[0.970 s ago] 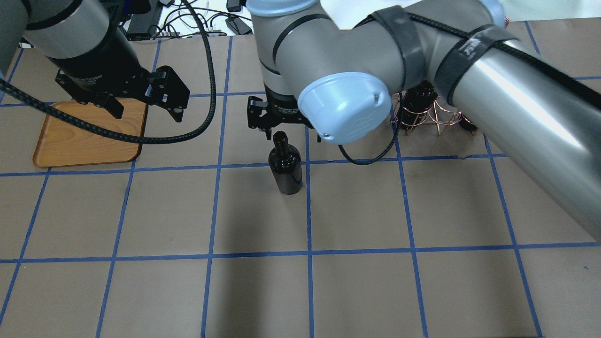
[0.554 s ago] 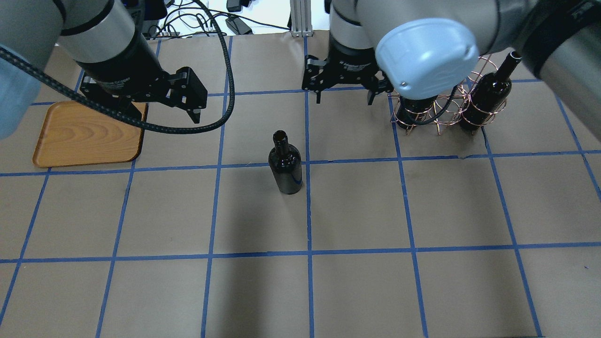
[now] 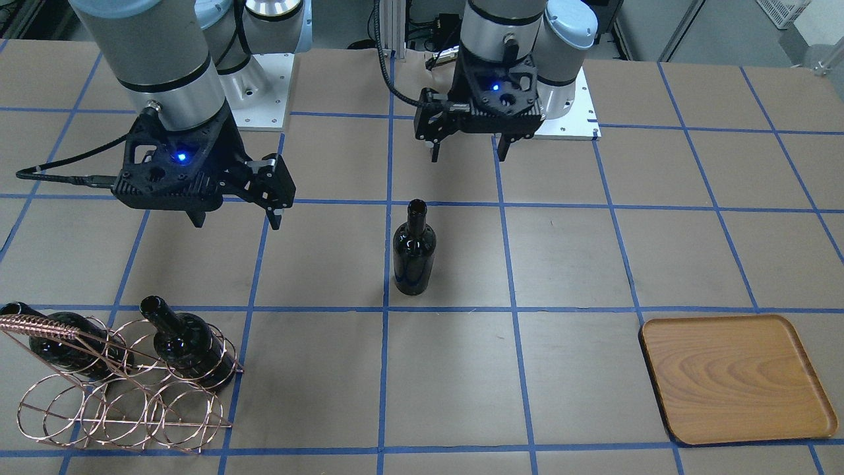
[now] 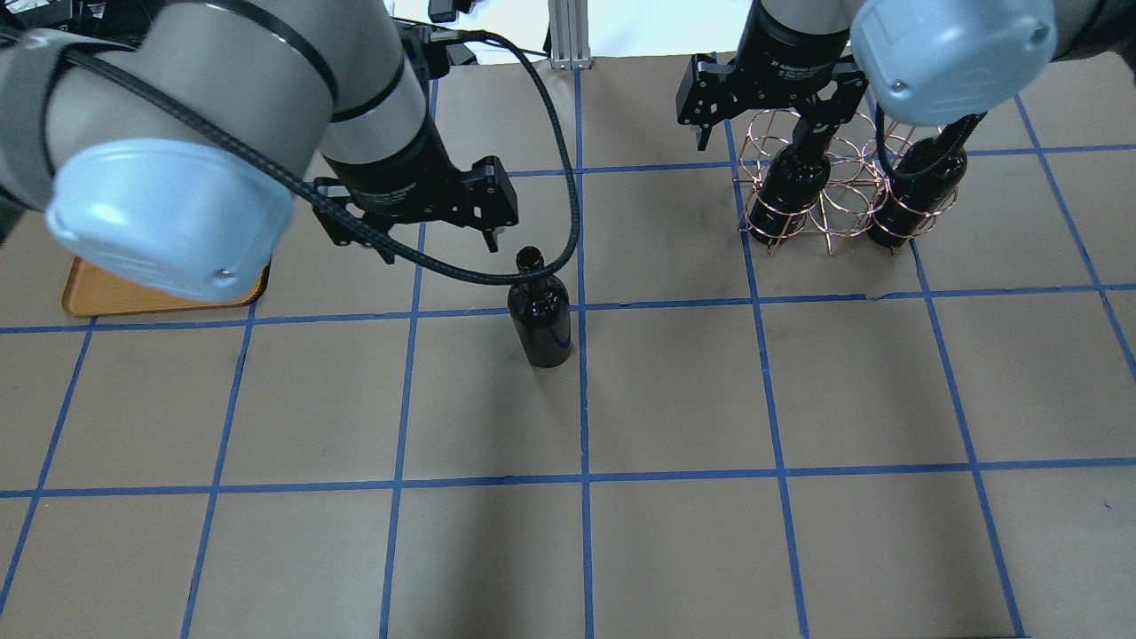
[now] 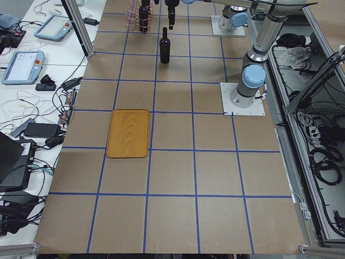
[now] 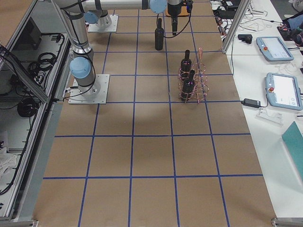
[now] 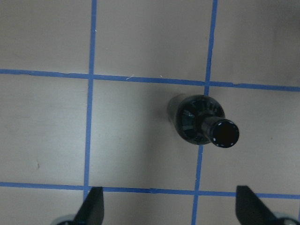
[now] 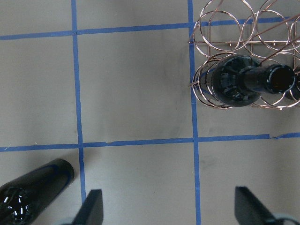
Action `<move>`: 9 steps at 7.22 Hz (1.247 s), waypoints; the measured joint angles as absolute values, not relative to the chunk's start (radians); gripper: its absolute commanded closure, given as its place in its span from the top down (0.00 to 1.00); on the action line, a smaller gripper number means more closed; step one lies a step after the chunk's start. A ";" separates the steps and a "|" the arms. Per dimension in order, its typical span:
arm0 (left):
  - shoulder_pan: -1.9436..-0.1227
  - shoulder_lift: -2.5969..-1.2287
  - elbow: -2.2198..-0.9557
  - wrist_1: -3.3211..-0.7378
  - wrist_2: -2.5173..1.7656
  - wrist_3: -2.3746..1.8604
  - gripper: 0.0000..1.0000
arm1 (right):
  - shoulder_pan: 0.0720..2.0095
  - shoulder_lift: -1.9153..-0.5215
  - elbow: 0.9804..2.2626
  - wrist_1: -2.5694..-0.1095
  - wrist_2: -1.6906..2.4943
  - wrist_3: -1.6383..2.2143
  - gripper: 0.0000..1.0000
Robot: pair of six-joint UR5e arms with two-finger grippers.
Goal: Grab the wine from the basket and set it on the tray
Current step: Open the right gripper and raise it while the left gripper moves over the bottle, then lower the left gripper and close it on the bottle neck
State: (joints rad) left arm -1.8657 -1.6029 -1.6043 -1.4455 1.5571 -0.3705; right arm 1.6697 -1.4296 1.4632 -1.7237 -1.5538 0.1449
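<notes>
One wine bottle point(image 4: 540, 321) stands upright and free on the table's middle point(image 3: 414, 254). My left gripper point(image 4: 441, 241) is open and empty, above and just left of its neck; the left wrist view shows the bottle point(image 7: 206, 124) ahead of the spread fingers point(image 7: 93, 208). My right gripper point(image 4: 754, 133) is open and empty over the copper wire basket point(image 4: 839, 209), which holds two more bottles point(image 4: 790, 191) point(image 4: 919, 191). The right wrist view shows one basket bottle point(image 8: 248, 84). The wooden tray point(image 3: 735, 379) is empty; in the overhead view the tray point(image 4: 124, 293) is mostly hidden by my left arm.
Brown paper with blue tape lines covers the table point(image 4: 674, 550). The arm bases point(image 3: 567, 99) are bolted at the robot's side. Tablets and cables point(image 5: 24, 65) lie on benches past the table's ends.
My left gripper moved right, from over the tray to beside the standing bottle's neck. My right gripper moved right, from the bottle to over the basket. The bottle stayed put.
</notes>
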 measured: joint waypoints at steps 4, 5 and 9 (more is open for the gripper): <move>-1.919 -1.674 -1.631 -1.321 1.556 -0.398 1.00 | 1.653 -1.437 1.474 -1.683 -1.583 0.104 1.00; -1.915 -1.678 -1.632 -1.310 1.559 -0.385 1.00 | 1.653 -1.444 1.474 -1.670 -1.580 0.086 1.00; -1.905 -1.766 -1.643 -1.209 1.561 -0.387 0.94 | 1.653 -1.458 1.490 -1.651 -1.577 0.063 1.00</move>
State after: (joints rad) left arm -1.9050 -1.7655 -1.6433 -1.2090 1.5612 -0.3873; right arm 1.6527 -1.4580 1.4900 -1.6514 -1.5767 0.0633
